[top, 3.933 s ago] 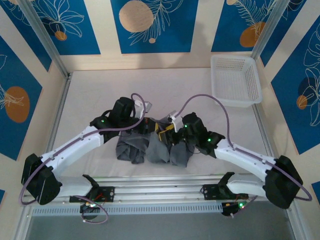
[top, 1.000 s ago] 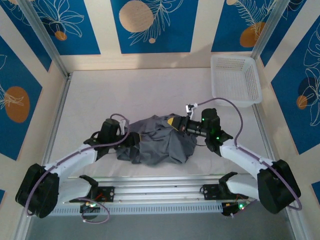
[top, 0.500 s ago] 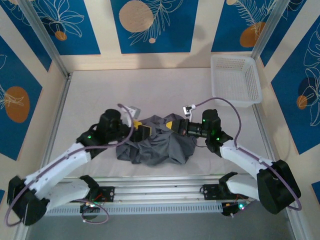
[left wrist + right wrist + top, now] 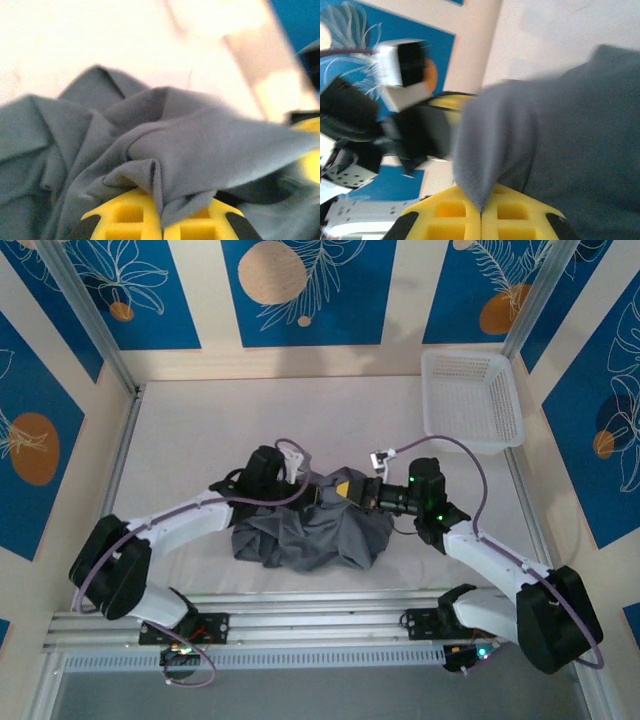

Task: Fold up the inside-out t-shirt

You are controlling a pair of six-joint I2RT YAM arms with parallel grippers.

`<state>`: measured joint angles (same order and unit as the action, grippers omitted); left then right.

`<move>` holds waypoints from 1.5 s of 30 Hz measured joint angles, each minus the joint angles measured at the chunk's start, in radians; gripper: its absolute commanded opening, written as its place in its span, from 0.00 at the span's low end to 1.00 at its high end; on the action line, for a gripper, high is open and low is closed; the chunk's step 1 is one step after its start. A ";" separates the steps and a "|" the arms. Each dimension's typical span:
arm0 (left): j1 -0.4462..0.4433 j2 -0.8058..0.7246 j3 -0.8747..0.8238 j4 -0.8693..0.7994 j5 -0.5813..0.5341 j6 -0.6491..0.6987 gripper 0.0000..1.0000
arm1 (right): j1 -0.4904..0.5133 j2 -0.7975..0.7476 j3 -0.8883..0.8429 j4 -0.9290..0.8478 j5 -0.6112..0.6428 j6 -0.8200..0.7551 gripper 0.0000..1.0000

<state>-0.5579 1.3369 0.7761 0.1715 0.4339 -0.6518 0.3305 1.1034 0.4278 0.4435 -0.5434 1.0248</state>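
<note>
The left tool (image 4: 161,220) and right tool (image 4: 481,212) each pinch the inside-out t-shirt (image 4: 320,535). Best draw them apart evenly, without tugging free.

Blue floral wall panels (image 4: 300,290) behind a white table (image 4: 200,430), cream strips (image 4: 210,300) between

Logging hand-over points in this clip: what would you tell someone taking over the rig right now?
Left gripper: shut on a fold of the t-shirt.
Right gripper: shut on another fold, close beside the left one, at the heap's far edge.
T-shirt: a crumpled heap on the table, near the arm bases. The white basket sits at the far right corner.
Done: both pinches taken.
Left: spread it flat, then fold; no neat fold yet.
</note>
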 measured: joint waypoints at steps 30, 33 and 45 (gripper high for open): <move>0.075 -0.161 -0.027 -0.058 0.209 -0.177 0.00 | 0.760 0.174 0.530 -0.753 0.940 -0.936 0.54; 0.075 -0.161 -0.027 -0.062 0.209 -0.176 0.00 | 0.735 0.202 0.556 -0.820 0.967 -1.006 0.53; 0.077 -0.161 -0.019 -0.156 0.162 -0.116 0.00 | 0.703 0.330 0.620 -0.909 1.030 -1.088 0.00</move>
<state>-0.4808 1.1755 0.7567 0.0154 0.5961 -0.7673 1.0336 1.4330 1.0481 -0.4660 0.4866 -0.0628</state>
